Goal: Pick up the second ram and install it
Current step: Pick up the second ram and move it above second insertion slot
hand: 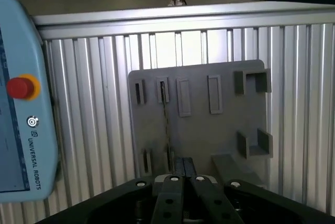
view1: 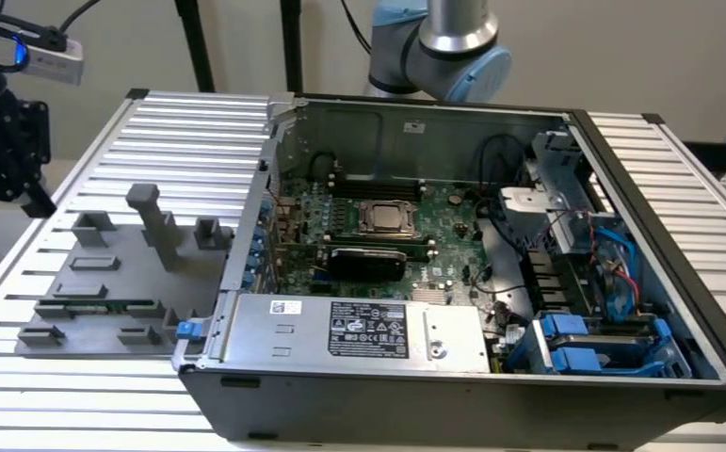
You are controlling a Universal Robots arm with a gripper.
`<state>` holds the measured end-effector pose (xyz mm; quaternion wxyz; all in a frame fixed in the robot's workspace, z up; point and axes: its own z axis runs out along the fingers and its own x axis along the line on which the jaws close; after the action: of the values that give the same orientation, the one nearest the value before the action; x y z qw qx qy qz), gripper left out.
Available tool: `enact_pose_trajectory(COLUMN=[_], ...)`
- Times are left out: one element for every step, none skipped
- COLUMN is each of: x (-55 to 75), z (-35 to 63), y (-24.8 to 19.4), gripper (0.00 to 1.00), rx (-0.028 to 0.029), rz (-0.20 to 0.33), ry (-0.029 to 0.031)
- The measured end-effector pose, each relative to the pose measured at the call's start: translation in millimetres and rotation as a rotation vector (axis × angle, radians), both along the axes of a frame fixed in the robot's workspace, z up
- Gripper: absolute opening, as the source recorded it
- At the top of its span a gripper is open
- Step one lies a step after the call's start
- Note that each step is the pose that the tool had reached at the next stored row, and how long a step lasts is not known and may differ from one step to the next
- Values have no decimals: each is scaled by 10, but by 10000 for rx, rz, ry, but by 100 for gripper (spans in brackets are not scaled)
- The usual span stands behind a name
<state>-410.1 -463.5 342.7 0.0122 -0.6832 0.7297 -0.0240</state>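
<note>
I see free air above the grey fixture plate (view1: pixel 137 282), where the second ram (view1: pixel 99 306) sits in its slot. Tall grey blocks (view1: pixel 152 221) rise near the computer case (view1: pixel 463 395) wall. Inside, the power supply (view1: pixel 350 330) fills the near side, cables (view1: pixel 617 254) crowd the exterior view's right, and the motherboard (view1: pixel 388 217) lies open at the bottom.
</note>
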Motion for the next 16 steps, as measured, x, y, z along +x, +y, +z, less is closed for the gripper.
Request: enact_pose_trajectory(x=[0, 1, 2, 2, 2, 2, 2, 2, 2, 2, 2, 2, 2, 2, 2, 2], z=[-1, -3, -5, -6, -7, -10, -12, -14, -18, -19, -21, -21, -22, -23, -25, -27], y=[-3, -8, -13, -19, -23, -28, -36, -52, -73, -94, -102, -105, -107, -119, -135, -150], gripper=[11, 11, 11, 11, 11, 11, 11, 11, 11, 11, 11, 11, 11, 11, 11, 11], rx=[-13, -24, -33, -42, -49, -55, -61, -66, -70, -75, -84, -87, -89, -90, -91, -93], rz=[20, 43, 65, 89, 110, 130, 143, 153, 155, 156, 157, 156, 155, 157, 157, 157], ry=[0, -1, 0, 1, 0, 0, -1, -1, -3, -5, -7, -8, -9, -8, -17, -23])
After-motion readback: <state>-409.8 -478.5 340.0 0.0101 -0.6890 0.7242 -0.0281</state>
